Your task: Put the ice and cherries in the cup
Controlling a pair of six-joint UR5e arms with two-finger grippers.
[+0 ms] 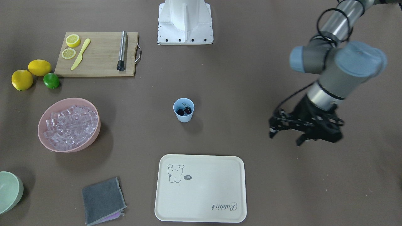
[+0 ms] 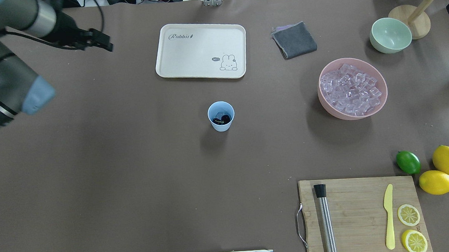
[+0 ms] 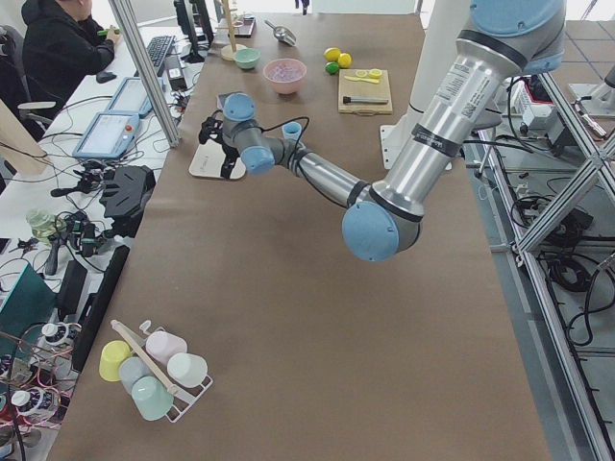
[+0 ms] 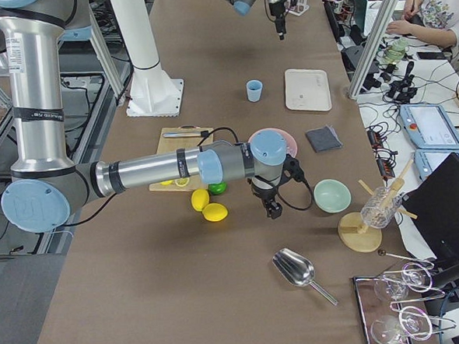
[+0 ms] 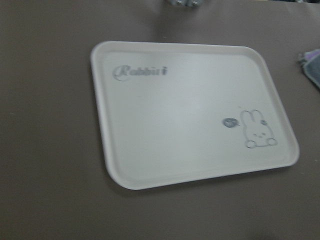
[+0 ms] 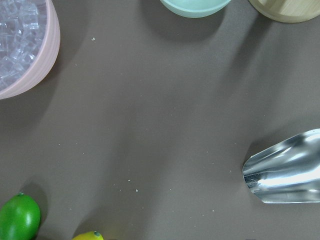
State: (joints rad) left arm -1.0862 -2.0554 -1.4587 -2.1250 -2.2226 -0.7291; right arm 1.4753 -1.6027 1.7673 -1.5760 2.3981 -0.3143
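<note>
The light-blue cup (image 1: pixel 183 110) (image 2: pixel 221 117) stands upright mid-table, with the dark cherries (image 1: pixel 184 110) (image 2: pixel 223 120) inside it. The ice (image 1: pixel 70 125) (image 2: pixel 351 89) fills the pink bowl (image 1: pixel 94 131) (image 2: pixel 325 103). My left gripper (image 1: pixel 286 138) (image 2: pixel 106 42) is open and empty. It hovers over bare table, well off to the side of the cup and next to the tray. My right gripper (image 4: pixel 272 209) shows only in the exterior right view, raised between the pink bowl and the metal scoop (image 4: pixel 294 268) (image 6: pixel 285 170). It is open.
A cream tray (image 1: pixel 201 188) (image 2: pixel 200 50) (image 5: pixel 195 110) lies beyond the cup. A grey cloth (image 2: pixel 294 39) and a pale green bowl (image 2: pixel 390 34) are near it. A cutting board (image 2: pixel 361 211) holds a muddler, a knife and lemon slices. Beside it lie lemons and a lime (image 2: pixel 408 162) (image 6: pixel 19 219).
</note>
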